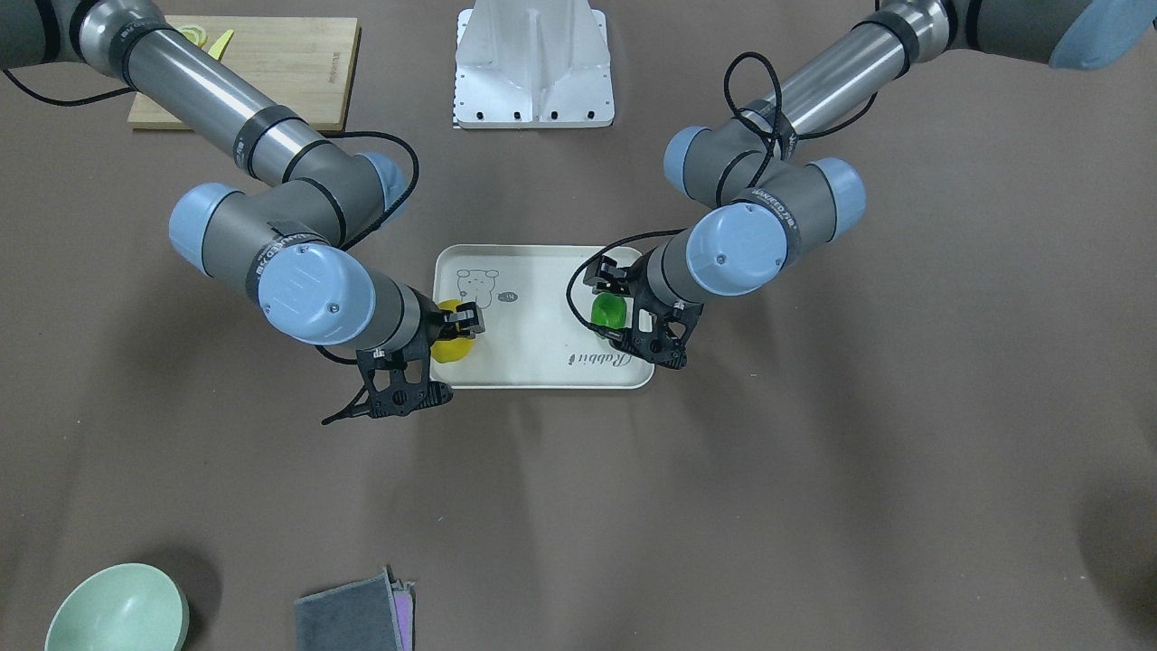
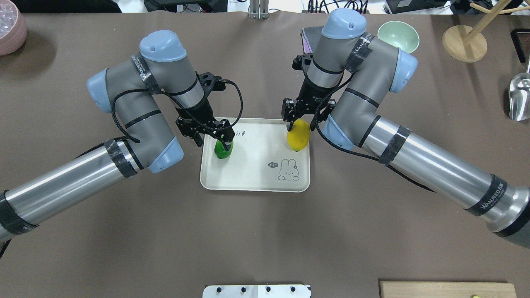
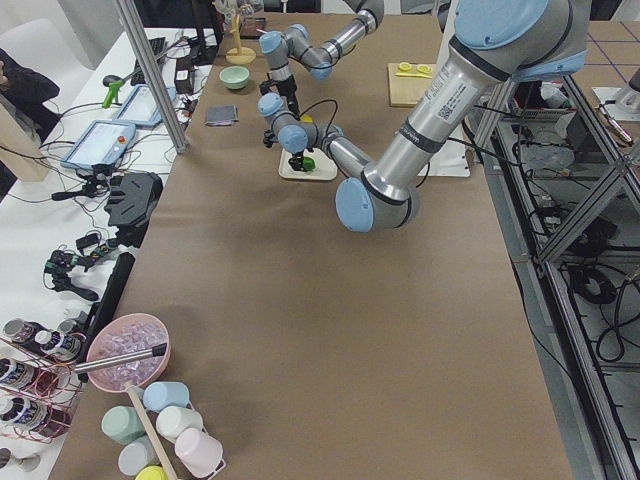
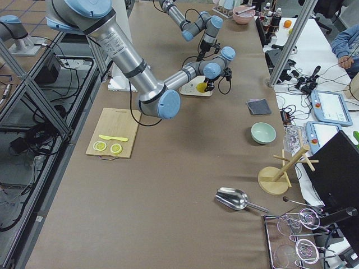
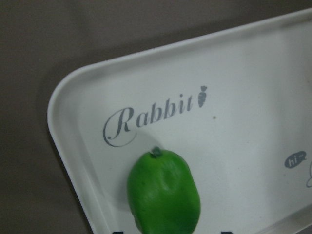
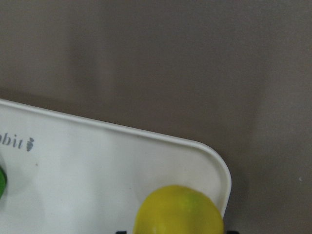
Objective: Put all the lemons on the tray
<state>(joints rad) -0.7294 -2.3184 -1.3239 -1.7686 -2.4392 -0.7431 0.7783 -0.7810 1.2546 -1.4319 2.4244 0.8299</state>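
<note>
Brown table cover (image 2: 265, 231) carries one flat off-white rectangular tray (image 2: 252, 165). We count two whole lemons on it: one glossy green oval lemon (image 2: 220, 152) and one bright yellow oval lemon (image 2: 299, 136). Both lie with the long axis across the tray's short dimension. The green one's stem tip points at the cursive "Rabbit" lettering (image 5: 146, 117) by the far long rim; the yellow one's tips we cannot make out. The green lemon sits near the far corner on the robot's left, the yellow just beside the right short rim.

Two grippers attend. The left gripper (image 2: 213, 145) straddles the green lemon and the right gripper (image 2: 303, 124) the yellow, jaws spread wide in each case. The pads do not press the fruit.

Tray floor between the lemons lies open. One wooden cutting board (image 1: 271, 72), one pale green bowl (image 1: 117, 610) and one folded grey cloth (image 1: 348, 619) stand well apart from the tray.
</note>
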